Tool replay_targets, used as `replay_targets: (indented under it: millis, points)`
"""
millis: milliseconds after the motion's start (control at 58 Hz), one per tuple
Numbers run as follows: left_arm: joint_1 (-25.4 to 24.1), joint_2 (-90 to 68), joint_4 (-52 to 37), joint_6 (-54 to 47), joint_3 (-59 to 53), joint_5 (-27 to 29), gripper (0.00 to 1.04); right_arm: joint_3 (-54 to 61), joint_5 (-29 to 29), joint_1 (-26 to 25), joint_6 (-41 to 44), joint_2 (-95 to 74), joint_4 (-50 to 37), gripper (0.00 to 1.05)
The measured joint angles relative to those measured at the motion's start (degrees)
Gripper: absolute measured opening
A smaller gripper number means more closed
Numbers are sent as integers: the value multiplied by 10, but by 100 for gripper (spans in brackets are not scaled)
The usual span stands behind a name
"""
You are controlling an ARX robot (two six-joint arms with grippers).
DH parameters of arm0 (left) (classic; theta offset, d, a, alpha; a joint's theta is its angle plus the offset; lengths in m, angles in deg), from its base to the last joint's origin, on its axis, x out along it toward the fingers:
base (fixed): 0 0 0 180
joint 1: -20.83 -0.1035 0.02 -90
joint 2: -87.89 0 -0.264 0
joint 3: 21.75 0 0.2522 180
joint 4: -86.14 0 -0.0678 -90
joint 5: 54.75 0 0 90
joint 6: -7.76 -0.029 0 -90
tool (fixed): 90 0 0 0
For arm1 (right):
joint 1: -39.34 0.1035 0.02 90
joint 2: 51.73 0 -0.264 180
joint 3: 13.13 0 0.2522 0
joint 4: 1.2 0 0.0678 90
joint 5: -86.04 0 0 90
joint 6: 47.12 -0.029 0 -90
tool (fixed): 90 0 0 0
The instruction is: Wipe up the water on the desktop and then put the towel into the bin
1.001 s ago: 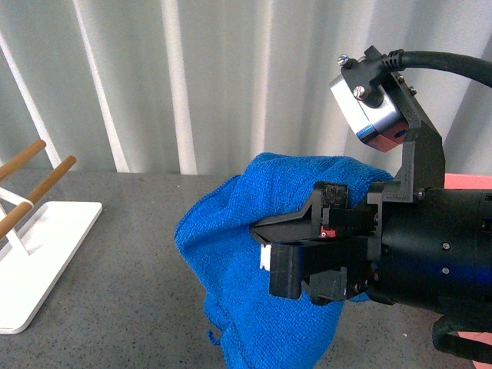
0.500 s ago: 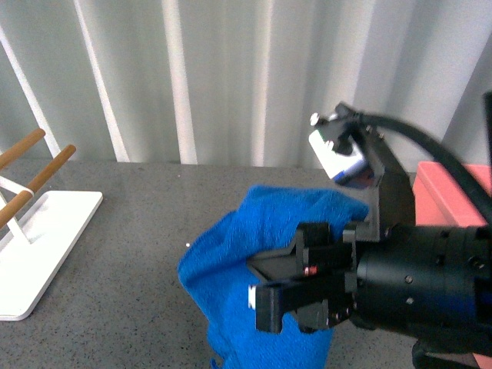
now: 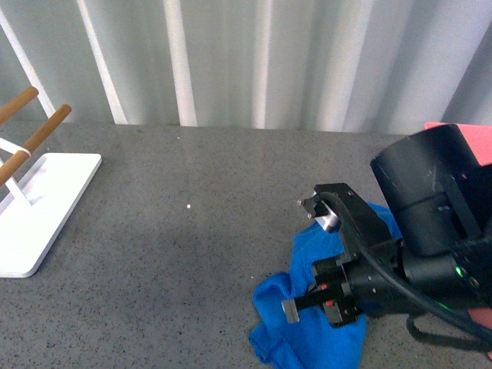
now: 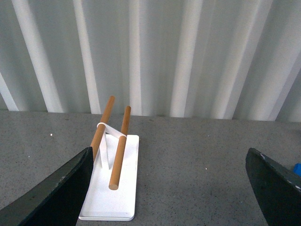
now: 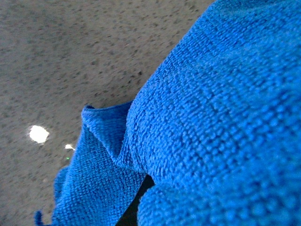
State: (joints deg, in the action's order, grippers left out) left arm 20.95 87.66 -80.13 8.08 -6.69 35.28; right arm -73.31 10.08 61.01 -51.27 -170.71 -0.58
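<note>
Lowered since a second ago the right gripper, from up before the ribbed wall down to the desktop, and carried the towel down with it. No longer hanging, now heaped on the speckled grey surface.

Far to the left of that claw: a white rack with two wooden bars, standing on the desktop, well apart from the towel. Seen also from the left wrist, beyond the left gripper, spread wide, holding and touching nothing. Past one of its fingers, a sliver of blue towel.

Between rack and claw: bare desktop, with one small bright speck ahead and left of the fingertips. Cannot tell whether water or glint.

At the claw itself: jaws drawn close, clamped on a bunched fold of towel, tip down at the desktop, pointing left and slightly toward the robot. Under and around it, the towel, long axis on a slant, from a corner near-left of the fingertips to a rumpled end far-right, behind the claw. From the right wrist, fuzzy weave filling most of the view, a folded edge lying on the desktop, a bright spot just beside it.

Behind and to the right of the claw, past the arm: the pink bin, only a corner showing, apart from the towel.
</note>
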Motion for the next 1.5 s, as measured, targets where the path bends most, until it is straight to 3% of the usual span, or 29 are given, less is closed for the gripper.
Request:
replay_targets:
  millis: [483,794,1156,1501]
  points:
    - [0,0,0,0,0,0,98,-216,-78,7,74,-103,126,5]
    - [0,0,0,0,0,0,98,-295,-80,48,82,-149,110,5]
    - [0,0,0,0,0,0,98,-268,-23,117,53,-150,54,5]
    - [0,0,0,0,0,0,98,-103,14,131,4,-45,12,5]
